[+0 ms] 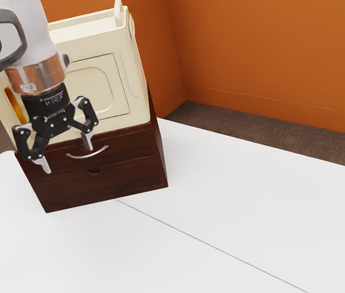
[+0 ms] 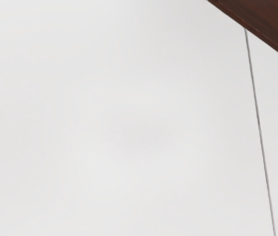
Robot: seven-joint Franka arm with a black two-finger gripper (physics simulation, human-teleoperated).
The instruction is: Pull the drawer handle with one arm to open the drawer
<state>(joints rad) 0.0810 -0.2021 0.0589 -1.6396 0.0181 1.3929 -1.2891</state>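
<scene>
My gripper (image 1: 67, 160) points down in the exterior view, its two fingers spread wide with nothing between them. It hangs in front of the dark brown wooden cabinet (image 1: 108, 188), overlapping the cabinet's left part in that view. A curved silver handle (image 1: 88, 156) is on the upper drawer (image 1: 132, 146), just to the exterior view's right of the gap between the fingertips. Both drawers look closed. In the wrist view a dark wooden edge of the cabinet (image 2: 271, 22) shows at a corner.
On top of the cabinet stands a cream-coloured box (image 1: 137, 79) with raised sides, partly behind the arm. The white table (image 1: 221, 201) carries a thin grey line (image 1: 209, 242). Orange walls (image 1: 270, 55) rise behind it.
</scene>
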